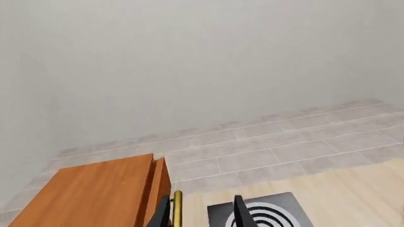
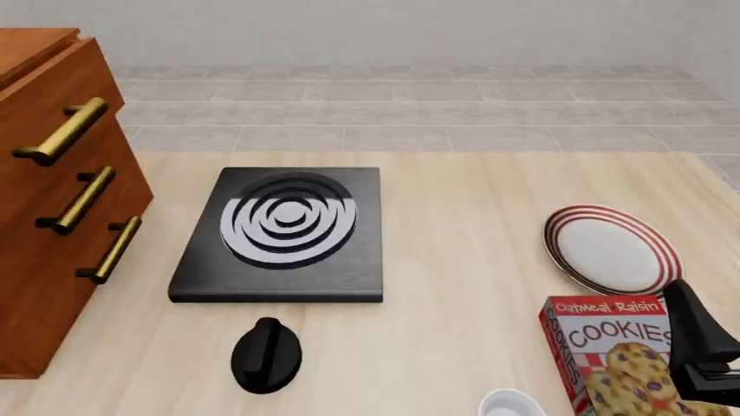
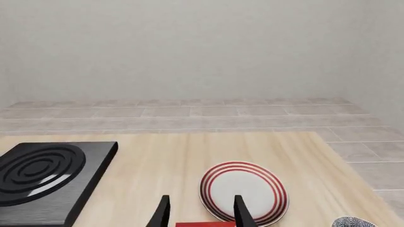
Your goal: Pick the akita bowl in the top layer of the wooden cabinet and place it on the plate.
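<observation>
The wooden cabinet [image 2: 47, 217] stands at the table's left edge, and its top layer [image 2: 52, 95] looks pushed in, brass handle [image 2: 64, 130] outward. No akita bowl shows in or on it; the drawer's inside is hidden. In the left wrist view my left gripper [image 1: 200, 201] is open above the cabinet's front, and the top handle [image 1: 178, 208] lies between the fingers, close to one fingertip [image 1: 164, 210]. The red-striped plate [image 2: 613, 251] sits at the right. My right gripper [image 3: 202, 201] hangs open just short of the plate [image 3: 243, 194].
A black stove plate [image 2: 283, 230] lies mid-table with its knob [image 2: 266, 354] in front. A cookie box [image 2: 607, 360] and a white cup [image 2: 509, 405] stand near my right arm [image 2: 703, 342]. A sliver of a blue-patterned round thing [image 3: 353, 222] shows beside the plate.
</observation>
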Robot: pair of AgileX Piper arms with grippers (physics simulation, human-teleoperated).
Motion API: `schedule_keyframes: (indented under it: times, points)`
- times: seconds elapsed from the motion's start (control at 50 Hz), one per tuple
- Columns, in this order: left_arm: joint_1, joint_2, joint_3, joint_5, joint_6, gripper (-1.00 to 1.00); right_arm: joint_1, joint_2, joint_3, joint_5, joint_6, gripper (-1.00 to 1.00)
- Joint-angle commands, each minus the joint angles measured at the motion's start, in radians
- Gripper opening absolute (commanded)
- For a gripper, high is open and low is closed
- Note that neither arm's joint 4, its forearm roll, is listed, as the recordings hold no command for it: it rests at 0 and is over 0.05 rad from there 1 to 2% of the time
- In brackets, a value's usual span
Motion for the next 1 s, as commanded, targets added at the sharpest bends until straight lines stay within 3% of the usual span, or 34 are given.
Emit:
schedule_keyframes:
  times: [0.02, 0.12, 0.14, 0.46, 0.6, 0.74, 0.76, 0.8, 1.0]
  points:
    - [0.011, 0.102, -0.042, 0.070, -0.016, 1.00, -0.001, 0.003, 0.000, -0.002, 0.000, 1.00]
    - [0.035, 0.118, -0.049, 0.088, -0.001, 1.00, -0.002, 0.004, -0.001, -0.003, 0.000, 1.00]
    - [0.059, 0.114, -0.051, 0.089, 0.032, 1.00, -0.004, 0.004, -0.001, -0.001, 0.002, 1.00]
    - [0.089, 0.168, -0.109, 0.177, 0.047, 1.00, -0.006, -0.008, -0.002, 0.013, 0.002, 1.00]
    - [0.111, 0.178, -0.123, 0.206, 0.097, 1.00, -0.007, -0.009, -0.002, 0.014, 0.006, 1.00]
    - [0.107, 0.198, -0.142, 0.241, 0.076, 1.00, -0.008, -0.007, -0.003, 0.013, 0.011, 1.00]
    - [0.090, 0.211, -0.155, 0.257, 0.026, 1.00, -0.007, -0.007, -0.003, 0.012, 0.011, 1.00]
    - [0.103, 0.206, -0.152, 0.255, 0.059, 1.00, -0.007, -0.006, -0.002, 0.011, 0.011, 1.00]
    - [0.094, 0.242, -0.188, 0.311, -0.008, 1.00, -0.005, -0.013, -0.001, 0.016, 0.019, 1.00]
